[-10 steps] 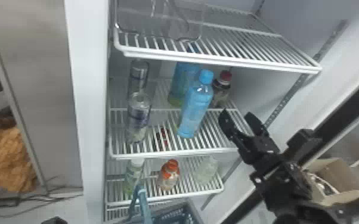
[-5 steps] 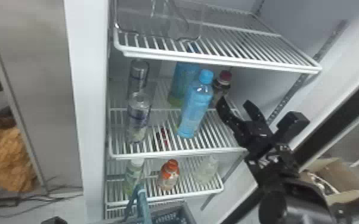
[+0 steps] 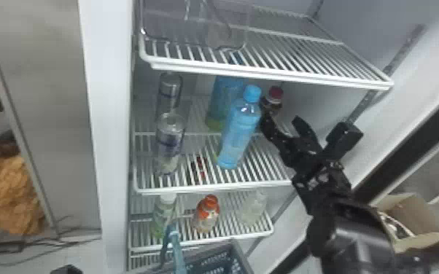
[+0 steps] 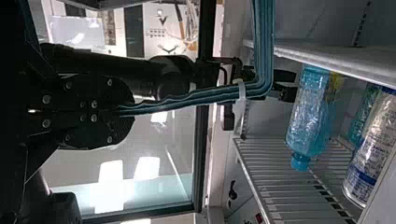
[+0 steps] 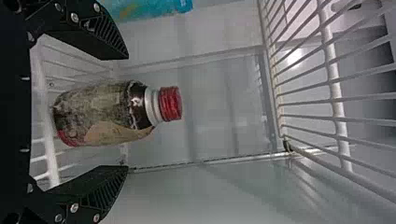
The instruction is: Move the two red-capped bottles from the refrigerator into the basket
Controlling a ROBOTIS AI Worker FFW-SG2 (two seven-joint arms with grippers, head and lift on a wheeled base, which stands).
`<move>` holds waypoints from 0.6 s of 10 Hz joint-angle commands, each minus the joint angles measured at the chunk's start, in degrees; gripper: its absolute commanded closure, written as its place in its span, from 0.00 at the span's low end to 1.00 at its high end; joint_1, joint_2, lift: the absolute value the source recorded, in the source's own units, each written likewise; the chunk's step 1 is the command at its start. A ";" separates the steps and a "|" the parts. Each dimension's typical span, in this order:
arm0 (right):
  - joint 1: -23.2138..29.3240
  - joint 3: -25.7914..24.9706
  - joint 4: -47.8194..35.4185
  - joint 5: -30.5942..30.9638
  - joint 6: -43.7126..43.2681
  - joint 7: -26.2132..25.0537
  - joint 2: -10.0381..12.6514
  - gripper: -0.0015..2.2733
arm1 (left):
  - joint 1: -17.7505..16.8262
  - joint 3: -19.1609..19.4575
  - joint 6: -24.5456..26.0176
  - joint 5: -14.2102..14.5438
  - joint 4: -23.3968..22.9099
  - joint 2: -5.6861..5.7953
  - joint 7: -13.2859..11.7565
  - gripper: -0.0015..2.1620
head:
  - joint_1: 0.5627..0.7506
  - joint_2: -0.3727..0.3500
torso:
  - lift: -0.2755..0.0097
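The robot's right arm angles in from the bottom edge on the right side of the head view, forearm slanting up and leftward into a refrigerator. Its right gripper point(image 3: 280, 118) is at the middle wire shelf point(image 3: 215, 187), fingers spread apart on either side of one upright red-capped bottle point(image 3: 274, 98), with a gap on both sides in the right wrist view. The left gripper point(image 4: 123, 112), fingers together, is clamped on the teal handle point(image 3: 175, 244) of one dark basket point(image 3: 242, 257) below the shelves.

Beside the red-capped bottle, toward the robot's left, stand two blue bottles point(image 3: 239, 131), one behind the other; farther left are two clear-and-silver containers point(image 3: 169, 142). The lower shelf point(image 3: 242, 233) holds three bottles: a green one with a white cap point(image 3: 164, 215), one with an orange-red cap point(image 3: 208, 215) in the middle and a clear one point(image 3: 253, 209). One transparent bin point(image 3: 189, 43) sits on the top shelf point(image 3: 284, 77), and a cardboard box point(image 3: 417, 218) is at far right, outside the refrigerator.
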 commanded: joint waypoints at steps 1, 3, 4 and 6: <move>-2.06 0.38 1.90 0.18 0.35 0.02 -0.38 0.08 | -0.09 -0.04 0.00 0.00 0.00 -0.02 0.00 0.56 | 0.70 0.03 | 0.97; -4.03 0.84 3.31 1.44 1.76 -0.34 -0.73 0.08 | 0.05 0.07 0.00 0.00 0.00 -0.02 0.00 0.56 | 0.70 0.03 | 0.97; -4.87 0.95 4.01 2.12 2.46 -0.60 -0.82 0.08 | 0.05 0.07 0.00 0.11 0.00 -0.02 0.00 0.56 | 0.70 0.03 | 0.97; -7.26 2.10 5.42 3.95 5.13 -0.78 -1.35 0.08 | -0.09 0.19 0.00 0.00 0.00 -0.02 0.00 0.56 | 0.70 0.03 | 0.97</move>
